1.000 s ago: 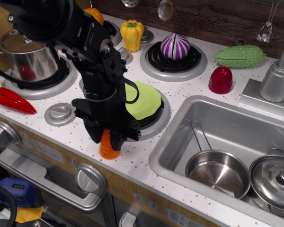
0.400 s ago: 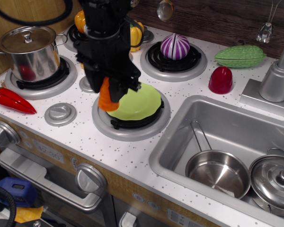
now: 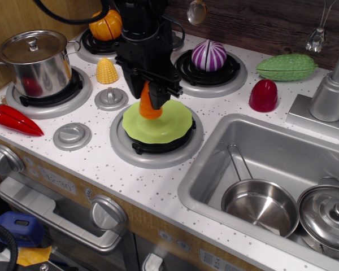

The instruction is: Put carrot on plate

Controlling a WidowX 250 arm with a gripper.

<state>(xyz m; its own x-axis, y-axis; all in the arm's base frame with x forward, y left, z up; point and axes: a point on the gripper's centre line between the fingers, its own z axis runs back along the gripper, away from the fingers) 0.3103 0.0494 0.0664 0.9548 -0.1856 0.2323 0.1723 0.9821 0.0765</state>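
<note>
The carrot [image 3: 149, 107], a small orange cone, hangs upright in my black gripper [image 3: 152, 93], whose fingers are shut on its upper part. Its lower end is over the back left part of the lime-green plate [image 3: 158, 123], at or just above the surface; I cannot tell if it touches. The plate lies flat on the front middle burner [image 3: 120, 145]. My arm comes down from the top of the view and hides the yellow pepper behind it.
A lidded steel pot [image 3: 37, 59] stands on the left burner, a red chili [image 3: 14, 119] at the left edge. A pumpkin [image 3: 104, 25], corn [image 3: 107, 71], purple onion [image 3: 209, 55], green cucumber [image 3: 286, 66] and red cup [image 3: 263, 95] are around. The sink [image 3: 226, 148] holds pots.
My gripper has lifted the carrot from the counter's front edge and carried it back and right, to over the plate. The plate is now mostly in view.
</note>
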